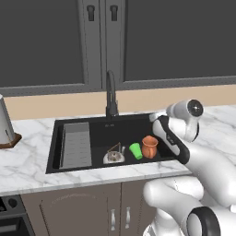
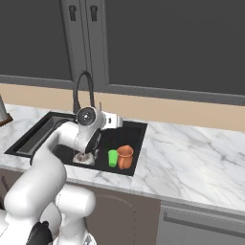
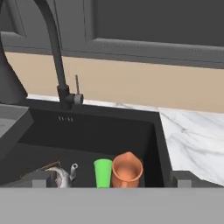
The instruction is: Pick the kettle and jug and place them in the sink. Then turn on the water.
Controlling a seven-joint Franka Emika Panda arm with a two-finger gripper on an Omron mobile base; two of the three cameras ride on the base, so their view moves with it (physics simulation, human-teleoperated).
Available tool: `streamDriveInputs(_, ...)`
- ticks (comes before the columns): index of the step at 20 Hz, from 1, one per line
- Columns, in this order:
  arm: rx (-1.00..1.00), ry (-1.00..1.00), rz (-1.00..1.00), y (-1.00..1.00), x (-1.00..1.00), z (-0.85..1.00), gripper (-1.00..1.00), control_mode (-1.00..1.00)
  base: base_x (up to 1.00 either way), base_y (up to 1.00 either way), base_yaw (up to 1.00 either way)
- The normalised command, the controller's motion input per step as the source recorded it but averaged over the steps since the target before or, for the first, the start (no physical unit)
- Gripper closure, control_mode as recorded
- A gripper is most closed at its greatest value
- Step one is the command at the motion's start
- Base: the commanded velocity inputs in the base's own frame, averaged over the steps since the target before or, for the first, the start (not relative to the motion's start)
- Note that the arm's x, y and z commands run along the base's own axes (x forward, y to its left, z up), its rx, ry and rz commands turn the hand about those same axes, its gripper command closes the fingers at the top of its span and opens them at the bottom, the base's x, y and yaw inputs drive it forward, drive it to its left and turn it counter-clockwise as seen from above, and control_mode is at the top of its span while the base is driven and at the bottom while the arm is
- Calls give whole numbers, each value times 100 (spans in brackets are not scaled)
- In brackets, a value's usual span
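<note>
Above the sink's (image 1: pixel 55 138) near rim the gripper (image 3: pixel 112 180) hangs with jaws spread wide, holding and touching nothing; the arm bends over the sink's right side, hand aimed toward the faucet (image 1: pixel 110 94); kettle (image 1: pixel 114 156), green cup (image 1: pixel 135 150) and jug (image 1: pixel 149 146) are in the sink, right of its ribbed tray (image 1: pixel 76 144).

Green cup (image 1: pixel 135 150) lying on its side; whitish appliance (image 1: pixel 4 122) on brown base, far left on marble counter (image 2: pixel 191 158).

Light was even and flat, rendered without glare; the sink (image 3: pixel 92 131) beyond the claw stayed dim, shadows faint, edges slightly soft.
</note>
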Motion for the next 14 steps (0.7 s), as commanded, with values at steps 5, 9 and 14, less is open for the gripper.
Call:
streamDriveInputs(5, 0, -11, 0, 0, 1, 11, -100, -100, 0, 0, 0)
streamDriveInputs(9, 1, -12, 4, 0, 0, 8, -100, -100, 0, 0, 0)
streamDriveInputs(14, 4, -15, 14, 5, 0, 0, -100, -100, 0, 0, 0)
